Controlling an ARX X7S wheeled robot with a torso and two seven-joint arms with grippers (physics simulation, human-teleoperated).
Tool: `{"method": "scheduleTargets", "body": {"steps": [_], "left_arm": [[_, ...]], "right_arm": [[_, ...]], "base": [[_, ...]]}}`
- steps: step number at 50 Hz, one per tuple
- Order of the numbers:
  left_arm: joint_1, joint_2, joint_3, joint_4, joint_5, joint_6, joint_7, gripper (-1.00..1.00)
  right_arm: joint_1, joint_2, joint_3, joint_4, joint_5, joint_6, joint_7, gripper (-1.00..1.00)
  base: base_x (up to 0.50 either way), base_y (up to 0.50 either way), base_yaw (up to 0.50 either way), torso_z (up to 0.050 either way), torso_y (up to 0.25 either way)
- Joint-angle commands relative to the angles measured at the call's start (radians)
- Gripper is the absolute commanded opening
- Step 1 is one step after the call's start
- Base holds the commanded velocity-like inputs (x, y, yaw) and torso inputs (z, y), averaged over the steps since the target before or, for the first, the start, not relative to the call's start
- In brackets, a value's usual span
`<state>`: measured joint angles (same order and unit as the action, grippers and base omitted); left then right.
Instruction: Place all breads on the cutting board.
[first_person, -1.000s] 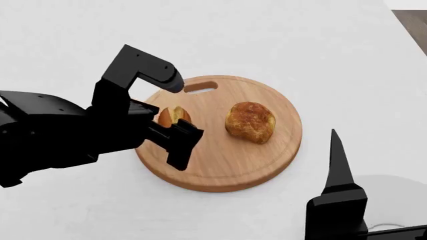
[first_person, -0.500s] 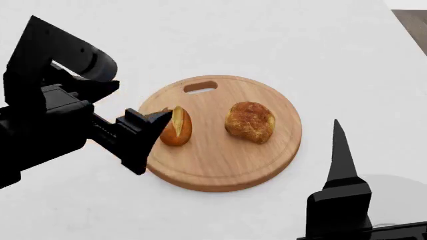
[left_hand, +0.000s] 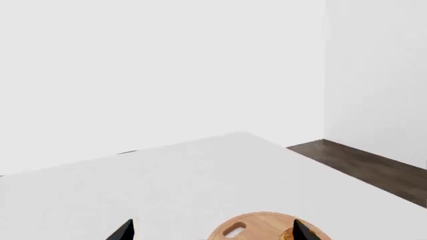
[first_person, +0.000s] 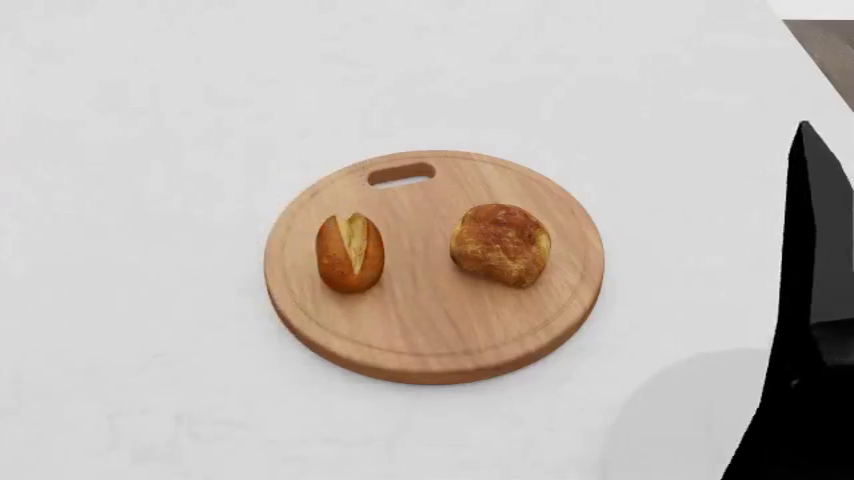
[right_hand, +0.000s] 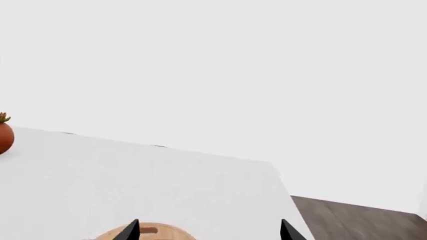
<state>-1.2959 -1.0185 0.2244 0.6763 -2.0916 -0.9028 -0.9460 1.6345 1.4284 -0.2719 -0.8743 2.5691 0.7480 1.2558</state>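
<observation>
The round light-wood cutting board (first_person: 434, 330) lies mid-table in the head view. Both breads rest on it: the oval split roll (first_person: 350, 252) on its left part and the lumpy round roll (first_person: 502, 244) on its right part. My left gripper (left_hand: 212, 233) is out of the head view. Its wrist view shows it open and empty, raised above the table, with the board (left_hand: 260, 226) beyond its tips. My right gripper (right_hand: 210, 232) is also open and empty. One of its fingers (first_person: 811, 260) shows at the head view's right edge, apart from the board.
A red tomato (right_hand: 3, 137) sits far off on the white table (first_person: 160, 120). A pale round patch (first_person: 674, 420) lies on the table at the front right. The table's edge and dark wood floor (left_hand: 373, 167) lie beyond the board.
My left arm has let go of the split roll, left it on the board and drawn back out of the head view. My right gripper has shifted towards the right edge.
</observation>
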Motion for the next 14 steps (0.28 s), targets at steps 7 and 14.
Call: {"method": "scheduleTargets", "body": {"steps": [7,14], "left_arm": [[0.181,-0.16,-0.409,0.277,-0.115,0.121,-0.097,1.0],[0.428,-0.045,-0.755,0.305,-0.036,-0.012,-0.072,1.0]], "right_arm": [[0.388,-0.149,-0.055,0.0,0.223,0.03,0.214,1.0],[0.496,-0.144,-0.065,0.01,0.307,0.027,0.249,1.0]], "base": [[0.0,0.0,0.0,0.0,0.0],[0.0,0.0,0.0,0.0,0.0]]}}
